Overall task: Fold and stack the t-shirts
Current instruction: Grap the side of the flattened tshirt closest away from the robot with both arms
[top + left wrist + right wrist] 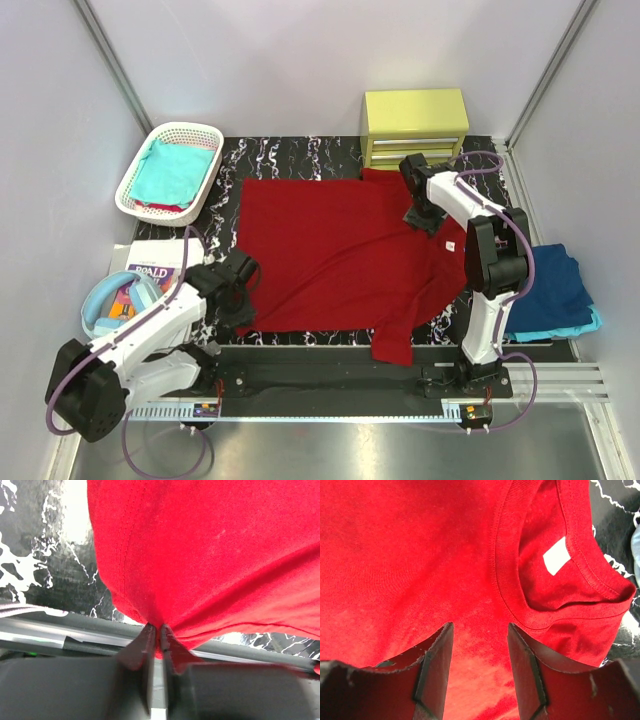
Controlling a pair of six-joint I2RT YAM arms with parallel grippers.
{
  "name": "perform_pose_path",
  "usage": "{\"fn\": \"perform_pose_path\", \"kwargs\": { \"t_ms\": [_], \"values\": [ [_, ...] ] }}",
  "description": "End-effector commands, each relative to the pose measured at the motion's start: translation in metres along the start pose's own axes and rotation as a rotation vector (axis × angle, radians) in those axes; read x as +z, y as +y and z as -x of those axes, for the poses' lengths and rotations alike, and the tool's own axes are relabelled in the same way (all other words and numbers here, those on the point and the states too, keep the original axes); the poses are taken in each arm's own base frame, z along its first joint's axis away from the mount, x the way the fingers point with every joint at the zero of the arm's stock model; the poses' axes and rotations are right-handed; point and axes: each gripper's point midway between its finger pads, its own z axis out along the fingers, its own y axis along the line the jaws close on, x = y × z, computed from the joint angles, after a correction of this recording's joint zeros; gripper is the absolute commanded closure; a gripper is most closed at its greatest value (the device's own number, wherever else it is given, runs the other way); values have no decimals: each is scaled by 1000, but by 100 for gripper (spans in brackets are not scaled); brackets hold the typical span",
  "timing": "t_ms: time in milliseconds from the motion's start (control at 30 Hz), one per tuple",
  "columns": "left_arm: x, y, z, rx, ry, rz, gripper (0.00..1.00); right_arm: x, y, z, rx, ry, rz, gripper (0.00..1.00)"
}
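Soft, limp dark red shirt: take it by edges. Its seven-o'clock corner sits nipped in left pincer; right pincer gapes empty.

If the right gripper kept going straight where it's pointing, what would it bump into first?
Probably the red t-shirt: the open right gripper points at its cloth just beside the collar, though the gap is hard to judge.
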Motion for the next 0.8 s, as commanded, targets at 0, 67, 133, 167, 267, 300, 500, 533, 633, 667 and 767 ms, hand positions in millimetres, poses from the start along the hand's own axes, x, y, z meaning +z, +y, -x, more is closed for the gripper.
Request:
{"fn": "perform_pose_path", "kwargs": {
  "t_ms": [0,67,133,167,267,300,500,533,633,667,767],
  "values": [
    [-14,-12,9,50,-43,-38,73,-38,18,23,-29,-93,135,45],
    [-28,-21,24,86,-109,-66,41,-68,24,30,-60,-169,184,42],
    [-43,-30,42,89,-194,-100,1,-85,23,29,-96,-207,200,39],
    [-48,-32,47,92,-222,-110,1,-97,20,23,-110,-212,218,38],
    [-62,-40,64,93,-300,-133,1,-112,7,-3,-144,-190,258,38],
    [-65,-46,69,94,-318,-151,1,-116,5,-12,-148,-188,267,39],
    [-62,-68,70,44,-348,-296,1,-123,-36,-72,-201,-228,247,54],
    [-62,-71,70,11,-346,-317,1,-121,-49,-78,-185,-239,222,60],
    [-58,-74,68,-27,-326,-316,7,-124,-66,-108,-196,-169,226,60],
    [-52,-73,68,-33,-311,-291,7,-125,-71,-117,-182,-151,223,59],
    [-51,-77,66,-16,-287,-284,7,-131,-83,-142,-207,-112,229,57]
  ]
}}
